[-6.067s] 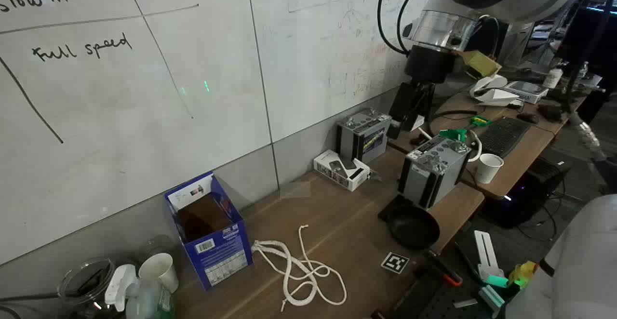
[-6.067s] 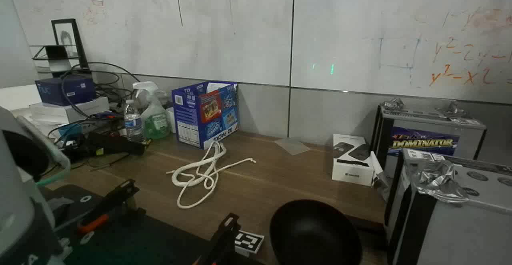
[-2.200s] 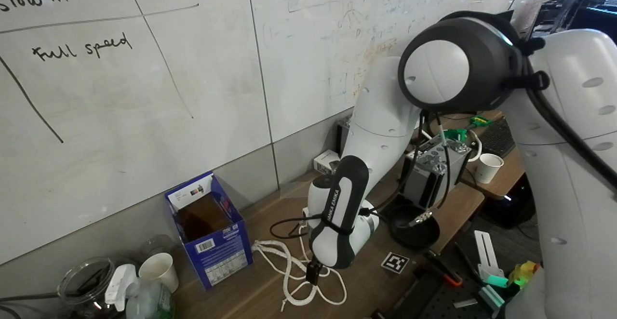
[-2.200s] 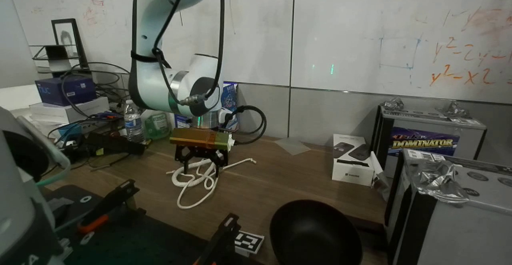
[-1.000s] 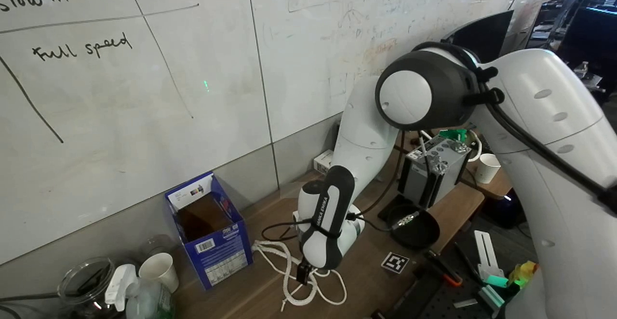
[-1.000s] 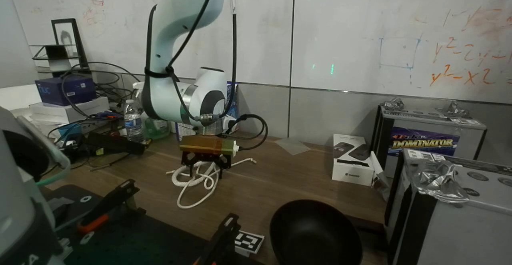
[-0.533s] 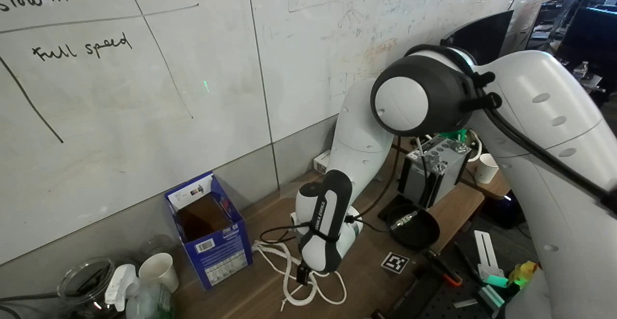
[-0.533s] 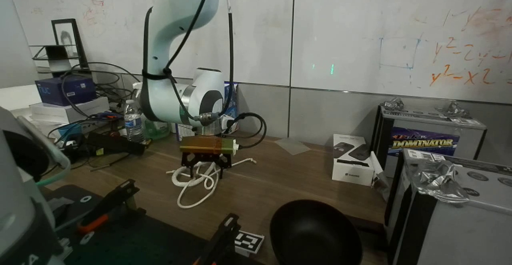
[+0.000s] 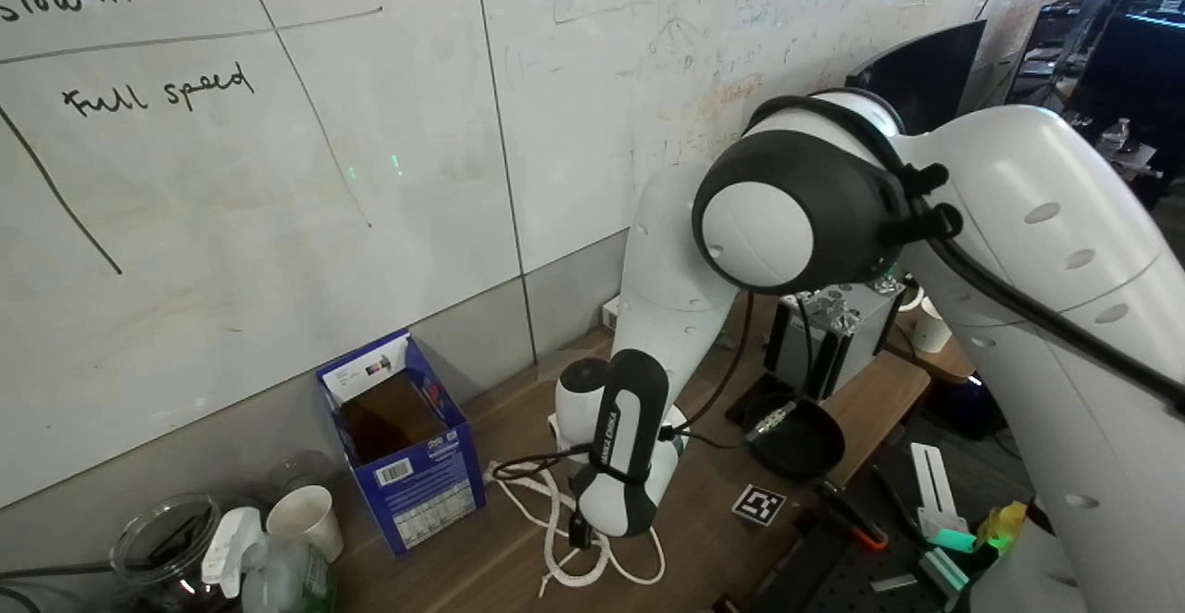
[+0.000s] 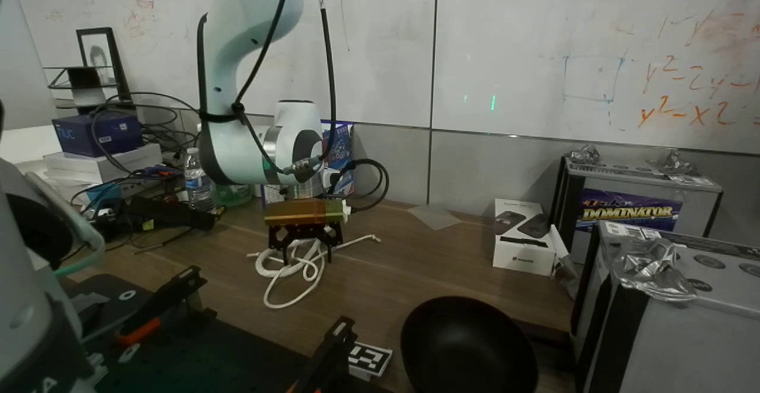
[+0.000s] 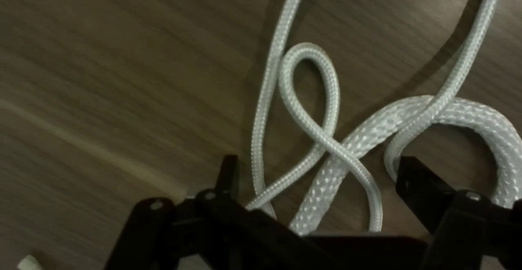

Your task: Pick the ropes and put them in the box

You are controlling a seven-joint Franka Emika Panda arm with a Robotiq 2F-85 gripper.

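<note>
The gripper [image 11: 318, 164] hangs with its jaws spread wide, loops of the white ropes [image 11: 330, 143] lying loose between them; whether a tip touches a strand is hard to tell. The ropes rest on the table [image 10: 427, 274] just beside the blue box [image 9: 421, 479], as earlier, whereas the gripper, then well apart, now sits low over them.

Both exterior views toward whiteboard [image 9: 426, 131], wrist's close above ropes [image 11: 369, 135]
</note>
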